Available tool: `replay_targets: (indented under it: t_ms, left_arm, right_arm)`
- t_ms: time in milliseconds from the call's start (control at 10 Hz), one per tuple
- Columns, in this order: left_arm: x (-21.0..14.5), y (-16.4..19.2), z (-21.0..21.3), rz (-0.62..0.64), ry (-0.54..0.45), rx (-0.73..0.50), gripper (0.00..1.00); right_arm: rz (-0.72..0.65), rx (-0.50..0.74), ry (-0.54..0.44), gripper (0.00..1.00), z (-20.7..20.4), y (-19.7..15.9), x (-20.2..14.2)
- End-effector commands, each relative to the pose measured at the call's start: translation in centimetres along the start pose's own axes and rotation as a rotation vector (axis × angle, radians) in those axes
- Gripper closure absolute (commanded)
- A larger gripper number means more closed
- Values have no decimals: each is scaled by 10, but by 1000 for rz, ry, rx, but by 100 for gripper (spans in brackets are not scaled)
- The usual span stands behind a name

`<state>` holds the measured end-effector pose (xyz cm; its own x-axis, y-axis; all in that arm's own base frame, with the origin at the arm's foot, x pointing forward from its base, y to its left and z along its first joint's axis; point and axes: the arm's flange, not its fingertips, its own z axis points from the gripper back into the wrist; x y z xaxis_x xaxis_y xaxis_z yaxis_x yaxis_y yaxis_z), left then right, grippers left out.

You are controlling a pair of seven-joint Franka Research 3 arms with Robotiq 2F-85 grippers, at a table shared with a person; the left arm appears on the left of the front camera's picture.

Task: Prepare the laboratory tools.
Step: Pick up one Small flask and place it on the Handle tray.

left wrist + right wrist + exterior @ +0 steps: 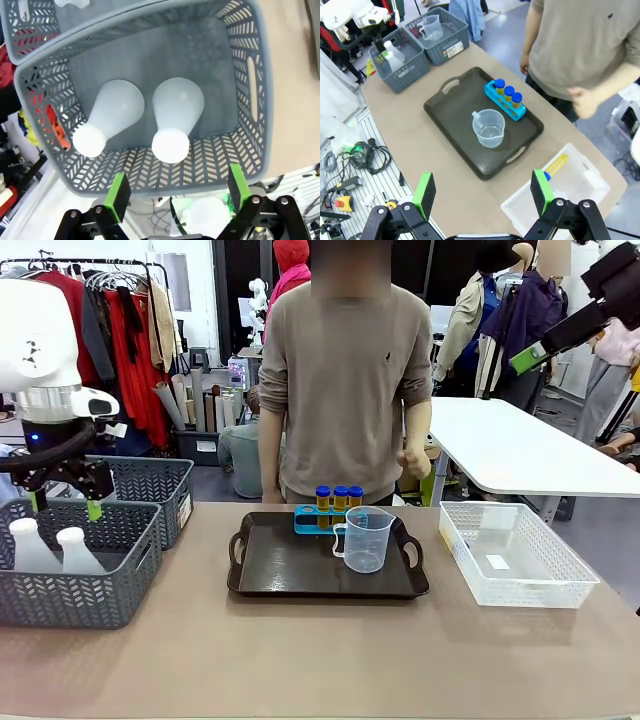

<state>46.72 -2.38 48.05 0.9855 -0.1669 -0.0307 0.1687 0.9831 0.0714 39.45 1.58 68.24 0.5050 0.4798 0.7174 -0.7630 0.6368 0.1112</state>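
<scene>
Two white conical flasks (pixel 117 112) (pixel 175 110) stand in a grey mesh basket (pixel 250 150). My left gripper (pixel 177 192) hangs open just above them, also seen at the front left (pixel 65 505) over the flasks (pixel 78 550). On the dark tray (pixel 270 570) stand a clear beaker with a handle (pixel 365 538) and a blue rack (pixel 308 522) holding three amber blue-capped tubes (pixel 340 497). High above the table my right gripper (pixel 482 192) is open and holds nothing, looking down on the beaker (pixel 490 129) and rack (pixel 506 102). Another amber tube (pixel 555 164) lies in the white basket (pixel 585 187).
A second grey basket (pixel 451 35) behind the first holds another clear beaker (pixel 431 26). The white basket (pixel 515 585) sits right of the tray. A person stands at the far edge with a hand (pixel 587 100) near the tray. Bare tabletop (pixel 300 650) lies in front.
</scene>
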Motion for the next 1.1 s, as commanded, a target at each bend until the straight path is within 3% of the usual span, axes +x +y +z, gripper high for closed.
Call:
replay_targets:
  t_ms: [0, 300, 500, 1000]
  left_arm:
    - [-4, 0, 10, -10, 4, -1, 0]
    - [-2, -1, 6, -2, 1, 1, 0]
    - [-4, 8, -2, 43, -7, -66, 0]
    - [-7, 17, -39, 58, -50, -27, 0]
  right_arm:
    - [7, 17, -23, 0, 0, 0, 2]
    - [7, 17, -23, 0, 0, 0, 2]
    - [7, 17, -23, 0, 0, 0, 2]
    - [7, 17, -23, 0, 0, 0, 2]
